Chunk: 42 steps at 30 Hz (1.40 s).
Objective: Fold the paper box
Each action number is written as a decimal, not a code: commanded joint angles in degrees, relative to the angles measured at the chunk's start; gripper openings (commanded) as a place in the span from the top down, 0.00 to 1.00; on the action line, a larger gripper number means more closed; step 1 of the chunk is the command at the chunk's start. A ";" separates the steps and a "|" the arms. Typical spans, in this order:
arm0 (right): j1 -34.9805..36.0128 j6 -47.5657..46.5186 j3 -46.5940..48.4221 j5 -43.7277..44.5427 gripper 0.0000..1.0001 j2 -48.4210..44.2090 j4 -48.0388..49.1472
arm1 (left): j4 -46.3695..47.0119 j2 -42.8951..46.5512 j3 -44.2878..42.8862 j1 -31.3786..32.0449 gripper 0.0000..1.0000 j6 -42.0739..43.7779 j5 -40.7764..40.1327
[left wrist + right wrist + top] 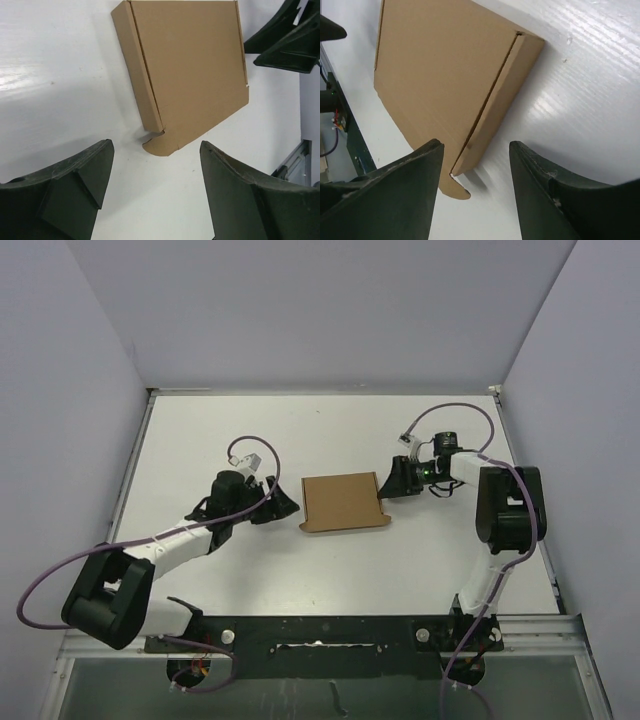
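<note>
Paper box lying closed and flat near the middle of the white table, between the two arms. The left gripper sits just beside its left edge and the right gripper at its right edge; whether either touches the cardboard cannot be told. Nothing else lies on the tabletop around the box. Pale walls enclose three sides, a black rail runs along the near edge, and purple cables loop from each arm.

Left wrist view: the left gripper has its fingers spread wide and empty, with the box just beyond their tips. Right wrist view: the right gripper is likewise spread wide, gripping nothing, with a corner of the box near the gap.

The box is plain matte brown cardboard, a low rectangle with creased side walls. A rounded tab projects at each near corner. The fingers are dark, matte and wedge-shaped.
</note>
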<state>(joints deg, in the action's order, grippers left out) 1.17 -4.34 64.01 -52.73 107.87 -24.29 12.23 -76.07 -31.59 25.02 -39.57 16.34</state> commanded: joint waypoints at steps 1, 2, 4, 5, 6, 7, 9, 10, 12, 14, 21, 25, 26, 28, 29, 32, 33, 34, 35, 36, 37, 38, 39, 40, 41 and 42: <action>0.23 3.99 4.55 -1.47 0.45 2.42 0.16 | 8.92 -1.75 -0.17 -0.05 0.31 -3.65 3.43; 0.32 4.49 5.14 -1.61 0.46 3.25 0.06 | 9.10 -2.06 -0.09 -0.05 0.31 -3.89 3.39; 0.32 5.52 6.01 -3.51 0.48 4.67 0.04 | 9.40 -2.50 0.08 -0.05 0.31 -4.37 3.39; 0.37 6.07 6.26 -4.01 0.49 5.13 0.15 | 9.83 -2.80 0.24 -0.05 0.31 -4.77 3.33; 0.47 6.43 6.38 -4.34 0.50 5.54 0.34 | 10.51 -3.18 0.55 -0.05 0.30 -5.18 3.28; 0.68 6.46 6.46 -4.61 0.51 5.90 0.38 | 11.26 -3.54 0.83 -0.05 0.30 -5.89 3.27; 1.14 6.42 6.57 -4.49 0.53 6.38 0.13 | 12.53 -4.52 1.56 -0.05 0.30 -7.20 2.61; 1.36 6.49 6.64 -4.41 0.55 6.77 0.06 | 12.71 -5.19 1.62 -0.05 0.29 -8.27 2.26; 1.45 6.47 7.08 -4.17 0.60 7.84 -0.53 | 12.73 -6.84 1.22 -0.01 0.28 -9.71 2.00; 1.34 6.50 7.81 -3.82 0.66 9.00 -1.33 | 12.73 -8.63 0.74 0.03 0.26 -11.19 2.05; -0.51 7.37 8.58 -6.27 0.81 11.93 -2.11 | 18.52 -12.91 1.70 0.03 0.23 -15.47 2.84; -1.61 7.73 8.50 -7.16 0.83 13.26 -2.16 | 25.81 -15.68 3.03 0.08 0.18 -19.65 5.07; -1.86 7.80 8.50 -7.42 0.83 13.52 -2.16 | 27.34 -16.32 3.17 0.12 0.17 -20.45 5.34; -2.20 7.87 8.50 -7.68 0.83 14.10 -2.25 | 29.04 -17.35 3.09 0.21 0.15 -21.34 5.42; -2.45 7.81 8.62 -7.73 0.83 14.42 -2.39 | 29.51 -17.76 2.92 0.29 0.15 -21.48 5.45; -2.81 8.00 8.57 -8.08 0.84 14.81 -2.46 | 31.30 -19.54 2.14 0.75 0.14 -22.85 5.91; -2.92 8.06 8.54 -8.09 0.84 14.92 -2.43 | 31.69 -20.04 1.99 1.09 0.14 -23.09 5.76; -2.99 8.13 8.51 -8.21 0.84 15.02 -2.43 | 32.10 -20.53 1.91 1.35 0.14 -23.43 5.62; -3.10 8.19 8.50 -8.33 0.84 15.20 -2.42 | 32.63 -20.93 2.02 1.62 0.13 -23.88 5.40; -3.22 8.25 8.49 -8.47 0.84 15.30 -2.45 | 33.43 -21.47 2.19 1.88 0.13 -24.41 5.16; -3.27 8.22 8.50 -8.57 0.84 15.43 -2.43 | 34.52 -22.01 2.38 2.08 0.13 -25.08 4.93; -3.28 8.30 8.50 -8.67 0.84 15.62 -2.47 | 35.70 -22.62 2.55 2.35 0.13 -25.83 4.72; -3.28 8.34 8.50 -8.74 0.84 15.76 -2.51 | 37.00 -23.20 2.73 2.65 0.13 -26.64 4.33; -3.29 8.30 8.48 -8.74 0.84 15.83 -2.51 | 38.21 -23.73 2.88 2.85 0.13 -27.66 4.16; -3.21 8.36 8.50 -8.79 0.84 15.93 -2.55 | 39.39 -24.17 2.98 3.19 0.13 -28.66 3.69; -3.15 8.37 8.42 -8.84 0.85 15.92 -2.53 | 40.25 -24.36 2.96 3.58 0.14 -29.36 3.26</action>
<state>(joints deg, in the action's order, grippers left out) -1.54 5.02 71.81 -64.84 121.82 -26.50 44.18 -98.17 -28.29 27.40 -65.04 20.84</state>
